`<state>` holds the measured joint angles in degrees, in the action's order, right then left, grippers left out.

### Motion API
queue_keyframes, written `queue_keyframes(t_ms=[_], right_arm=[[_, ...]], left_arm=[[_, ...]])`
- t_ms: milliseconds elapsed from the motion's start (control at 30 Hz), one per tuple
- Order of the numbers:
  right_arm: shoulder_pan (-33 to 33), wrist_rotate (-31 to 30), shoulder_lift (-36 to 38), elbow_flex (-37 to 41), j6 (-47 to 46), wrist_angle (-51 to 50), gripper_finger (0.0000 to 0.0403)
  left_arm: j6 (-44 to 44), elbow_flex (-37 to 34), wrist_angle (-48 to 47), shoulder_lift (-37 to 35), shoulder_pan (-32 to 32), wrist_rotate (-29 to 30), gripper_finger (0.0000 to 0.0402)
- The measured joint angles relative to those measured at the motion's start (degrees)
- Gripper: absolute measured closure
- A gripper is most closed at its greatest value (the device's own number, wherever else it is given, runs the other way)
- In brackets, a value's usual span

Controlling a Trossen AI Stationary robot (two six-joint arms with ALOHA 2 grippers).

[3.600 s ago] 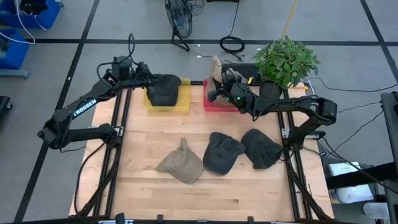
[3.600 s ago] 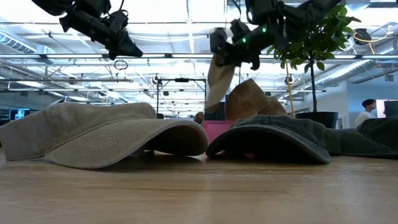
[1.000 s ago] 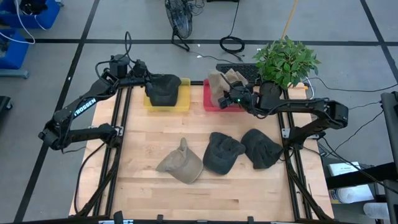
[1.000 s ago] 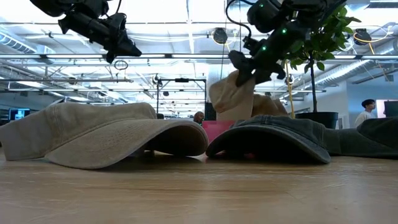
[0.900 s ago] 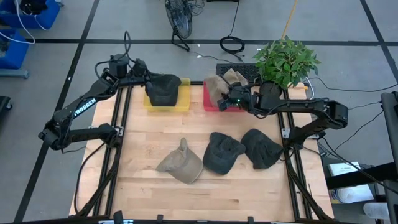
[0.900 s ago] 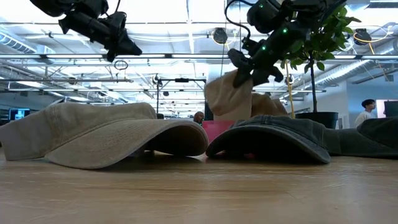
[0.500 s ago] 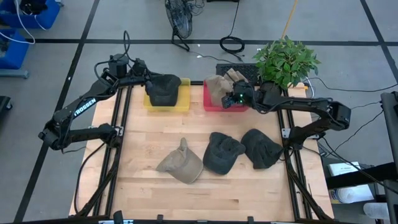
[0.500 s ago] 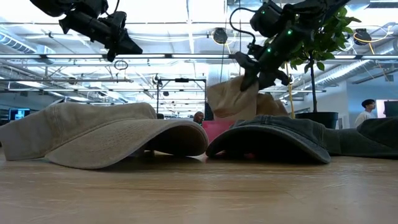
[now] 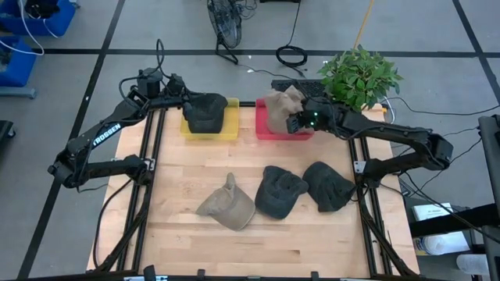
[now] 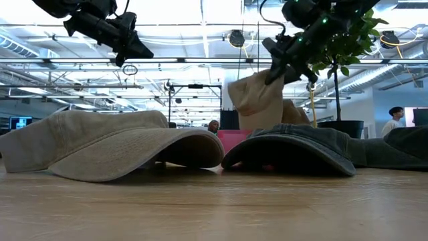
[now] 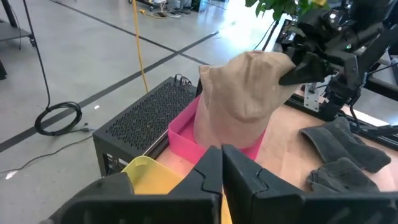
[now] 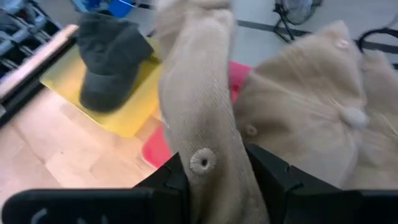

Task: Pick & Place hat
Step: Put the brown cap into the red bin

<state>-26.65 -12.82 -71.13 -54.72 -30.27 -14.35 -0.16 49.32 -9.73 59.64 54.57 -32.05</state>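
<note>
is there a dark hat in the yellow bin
Yes, the high view shows a dark hat sitting in the yellow bin near the left gripper.

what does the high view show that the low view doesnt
Only the high view shows the yellow bin holding a dark hat, and the left gripper beside it. Only the low view shows the room behind, with a person at far right. Both show the right gripper gripping a tan hat over the pink bin, and the loose hats on the table.
</note>
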Motion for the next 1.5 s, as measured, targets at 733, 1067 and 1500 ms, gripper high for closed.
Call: queue_keyframes(t_ms=[733, 1067, 1500], right_arm=[[3.4, -9.18, -13.02, -0.02, -4.11, 25.31, 0.0346], [7.18, -16.1, -14.3, -0.02, -7.52, 13.98, 0.0345], [3.94, -1.19, -6.47, 0.0, -8.2, 4.09, 0.0145]], left_arm=[[-1.54, 0.0, -0.05, 0.0, -0.45, -0.02, 0.0369], [0.5, 0.0, -3.09, 0.0, -0.74, 0.0, 0.0369], [0.15, 0.0, -2.0, 0.0, -0.72, 0.0, 0.0369]])
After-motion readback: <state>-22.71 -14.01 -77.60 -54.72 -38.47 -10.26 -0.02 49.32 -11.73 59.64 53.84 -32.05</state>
